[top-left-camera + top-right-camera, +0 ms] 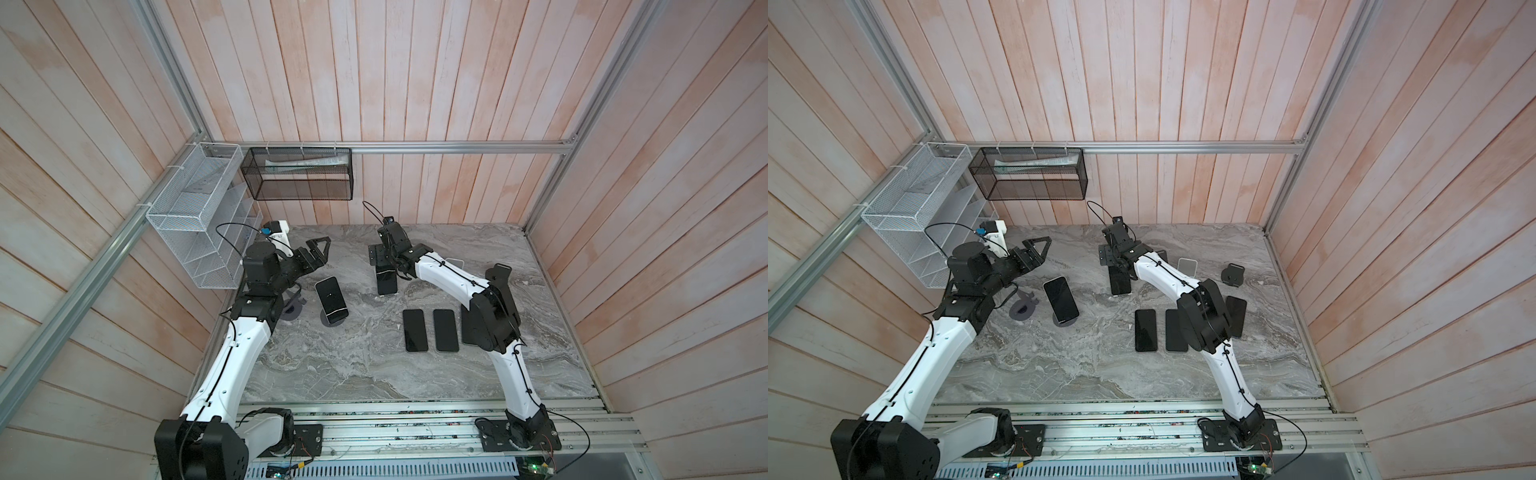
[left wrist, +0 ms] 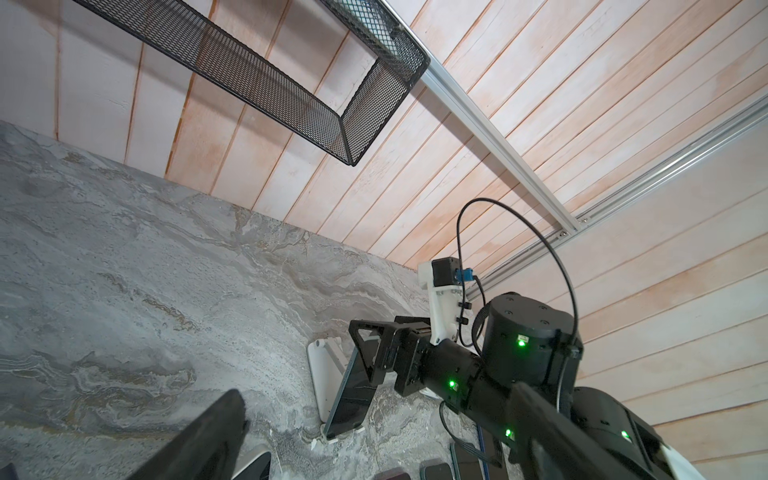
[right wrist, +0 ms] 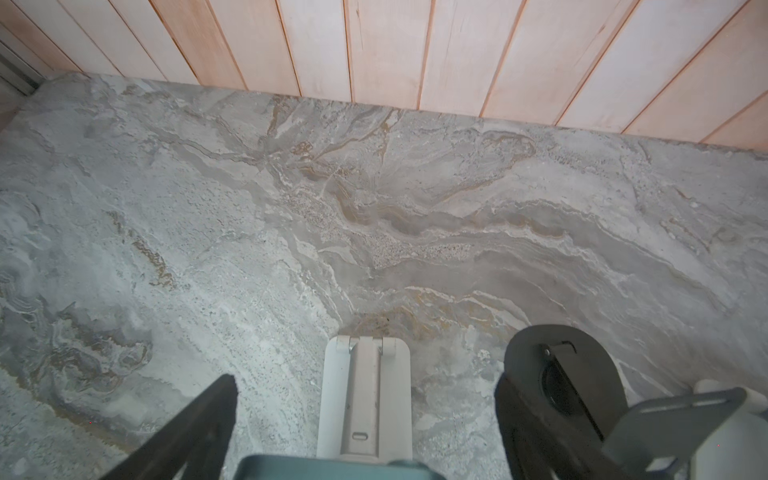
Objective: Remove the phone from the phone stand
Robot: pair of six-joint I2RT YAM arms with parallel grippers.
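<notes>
Grey marbled bench (image 1: 353, 365) carries several phones. The one that matters now is the dark phone (image 1: 386, 284), which leans on the white stand (image 3: 365, 395) near the back, about the middle. The right hand (image 1: 389, 266) is over its upper end with the jaws spread fully wide, one finger on each side of the phone. It holds nothing, and I cannot tell whether a finger touches the phone's edge. The left hand (image 1: 318, 253) is also fully open and empty, above the bench at the back left. It is apart from a second phone (image 1: 331, 297) that leans on a grey stand (image 1: 327, 322).

I judge that the grasp is the next step, and it has some risks. The white stand looks light, so a finger that meets the phone first may push both sideways or tip them over. A small lip at the foot of the stand seems to hold the phone, so a pull forward instead of upward may drag the stand along. In the right wrist view a black round stand (image 3: 561, 374) is just beside one finger and could be knocked. The phone's smooth edges may also slip.
</notes>
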